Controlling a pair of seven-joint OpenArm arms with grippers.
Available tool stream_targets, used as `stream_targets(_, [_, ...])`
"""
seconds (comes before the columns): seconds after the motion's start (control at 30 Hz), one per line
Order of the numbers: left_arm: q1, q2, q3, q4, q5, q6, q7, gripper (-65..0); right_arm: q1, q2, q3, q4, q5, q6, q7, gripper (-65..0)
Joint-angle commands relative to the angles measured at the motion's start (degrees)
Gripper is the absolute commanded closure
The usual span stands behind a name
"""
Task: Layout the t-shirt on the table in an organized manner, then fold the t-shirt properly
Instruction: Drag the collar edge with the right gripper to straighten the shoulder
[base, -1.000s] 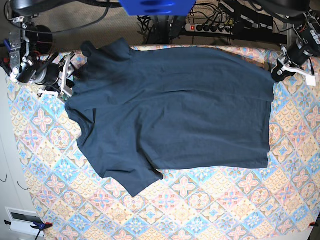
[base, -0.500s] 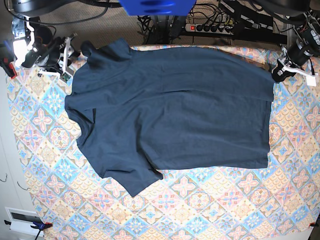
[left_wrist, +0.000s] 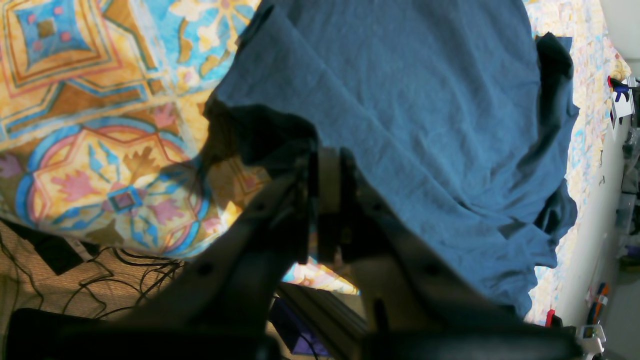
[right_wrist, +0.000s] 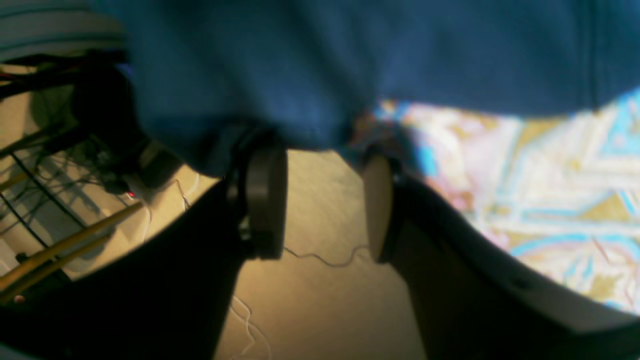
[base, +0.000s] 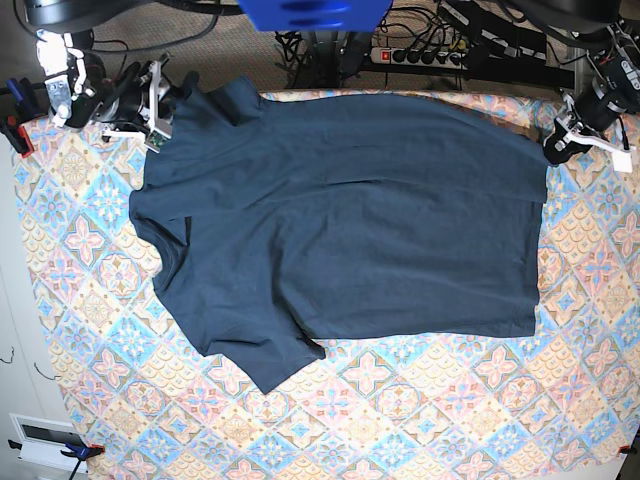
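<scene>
The dark navy t-shirt (base: 340, 220) lies spread flat on the patterned table (base: 420, 420), collar to the left and hem to the right. One sleeve points at the near edge, the other at the far left corner. My right gripper (base: 160, 105) hangs open at the far left corner, right beside that far sleeve. In the right wrist view its fingertips (right_wrist: 321, 155) sit apart just short of the cloth (right_wrist: 350, 60), with nothing between them. My left gripper (base: 556, 140) is at the far right corner, shut (left_wrist: 327, 155) on the t-shirt's hem edge (left_wrist: 400, 100).
Behind the table's far edge run a power strip and cables (base: 420, 55), and a blue object (base: 315, 12) hangs at top centre. A white box (base: 45, 440) sits off the near left corner. Floor with wires (right_wrist: 320, 300) shows under the right gripper.
My right arm has swung toward the far edge and then right, ending beside the far sleeve. The left arm and the t-shirt have stayed put.
</scene>
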Motion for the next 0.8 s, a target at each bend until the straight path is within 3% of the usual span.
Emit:
stream_targets(0.0, [0.14, -1.03, -0.39, 0.74, -0.98, -0.23, -0.59, 0.0, 0.24, 1.16, 0.73, 0.96, 0.41, 0.14, 0.36, -24.3])
stream_targets(0.17, [0.14, -1.12, -0.39, 0.74, -0.98, -0.23, -0.59, 0.0, 2.35, -1.04, 0.82, 1.14, 0.41, 0.14, 0.00, -24.4])
stream_targets(0.33, [0.22, -1.21, -0.39, 0.74, -0.98, -0.23, -0.59, 0.0, 3.67, -1.22, 0.99, 1.40, 0.68, 0.14, 0.36, -24.3])
stream_targets(0.53, [0.22, -1.21, -0.39, 0.74, -0.98, -0.23, -0.59, 0.0, 3.76, -1.22, 3.54, 2.37, -0.91, 0.14, 5.37, -24.3])
stream_targets(0.67, [0.14, -1.21, -0.39, 0.74, -0.98, -0.23, -0.59, 0.0, 3.76, -1.22, 3.45, 3.25, -3.81, 0.14, 9.06, -24.3])
stream_targets(0.77, [0.14, -1.21, -0.39, 0.74, -0.98, -0.23, -0.59, 0.0, 3.50, -1.22, 3.28, 4.66, -9.35, 0.14, 10.91, -24.3])
